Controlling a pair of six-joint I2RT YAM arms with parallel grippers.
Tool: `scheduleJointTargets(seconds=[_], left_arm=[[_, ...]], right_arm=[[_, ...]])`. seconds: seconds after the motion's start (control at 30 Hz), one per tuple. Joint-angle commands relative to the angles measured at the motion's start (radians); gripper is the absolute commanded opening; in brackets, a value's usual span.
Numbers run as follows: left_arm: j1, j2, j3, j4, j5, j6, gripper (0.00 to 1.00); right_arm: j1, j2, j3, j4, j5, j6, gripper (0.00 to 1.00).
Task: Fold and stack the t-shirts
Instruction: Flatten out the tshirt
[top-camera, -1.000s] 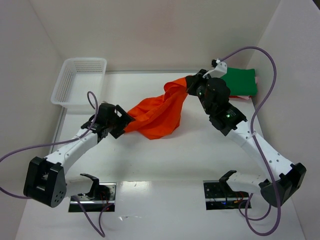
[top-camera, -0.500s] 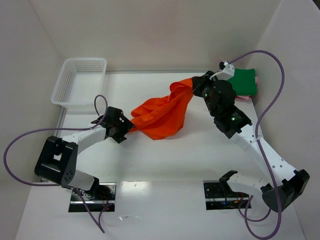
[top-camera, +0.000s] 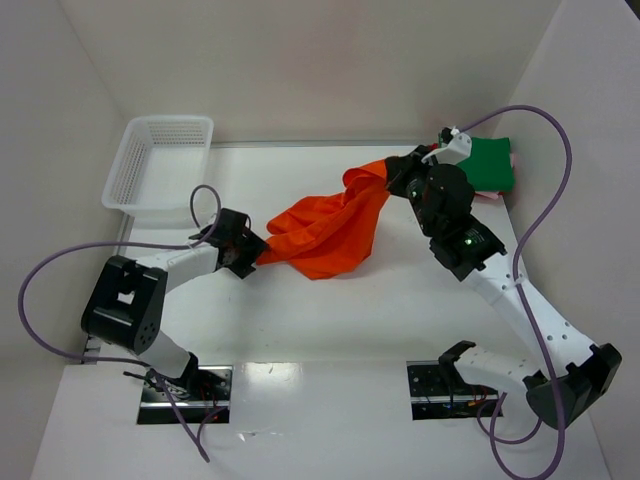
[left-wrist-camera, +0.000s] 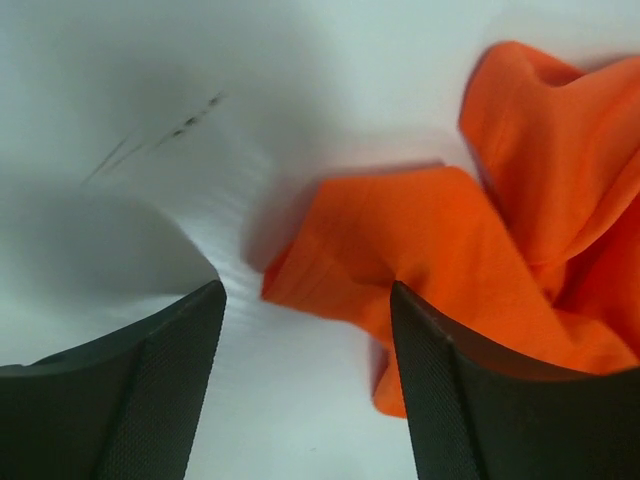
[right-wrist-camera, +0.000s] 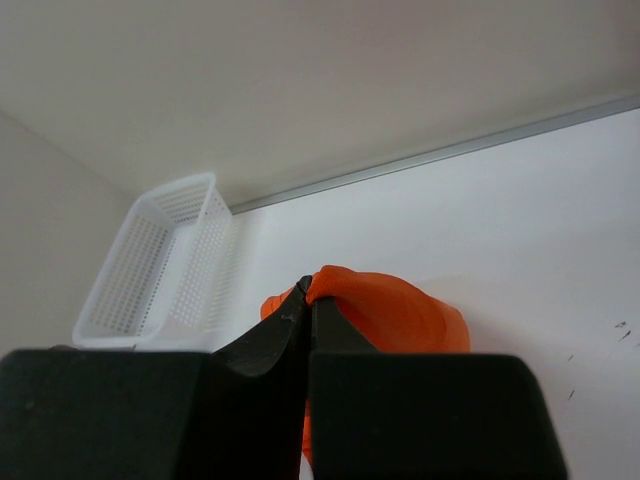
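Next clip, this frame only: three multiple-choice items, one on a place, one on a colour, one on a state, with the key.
1. Where does the white basket stand?
A) at the back left
B) between the arm bases
C) beside the right arm's base

2. What colour is the t-shirt pinched by the right gripper?
A) green
B) orange
C) pink

3. How is the left gripper?
A) shut on the basket
B) out of view
C) open at the shirt's corner

Key:
1 A, the top view shows it at the back left.
2 B, orange cloth sits in its closed tips.
3 C, its fingers stand apart with the cloth corner between them.
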Motion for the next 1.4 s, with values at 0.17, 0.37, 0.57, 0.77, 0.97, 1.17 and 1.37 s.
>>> scheduleJointTargets(seconds=[0.17,0.37,0.57,0.77,0.97,1.17,1.37], left_arm=[[0.003,0.062,0.042,0.011,-0.022,-0.009,0.53],[0.003,0.053,0.042,-0.009,-0.022,-0.009,0.04],[0.003,-0.069,0.120,-0.098,-0.116,0.064,0.00],[0.080,-0.230,0.376,-0.118,-0.116,0.359,0.00],[0.192,-0.274,0.706,-0.098,0.019,0.593,0.00],[0.192,-0.295,0.927,-0.118,0.010,0.718,0.00],[0.192,-0.439,0.955,-0.153,-0.001,0.746,0.00]], right_arm=[[-0.006,-0.060,-0.026,0.033,0.008,0.033,0.00],[-0.006,-0.049,-0.026,0.023,0.008,0.033,0.00],[-0.006,0.002,0.052,-0.016,0.113,0.022,0.00],[-0.029,0.072,0.264,-0.010,0.216,-0.099,0.00],[-0.038,0.105,0.496,0.056,0.265,-0.208,0.00],[-0.038,0.039,0.609,0.068,0.287,-0.243,0.00],[-0.038,-0.142,0.583,-0.003,0.209,-0.243,0.00]])
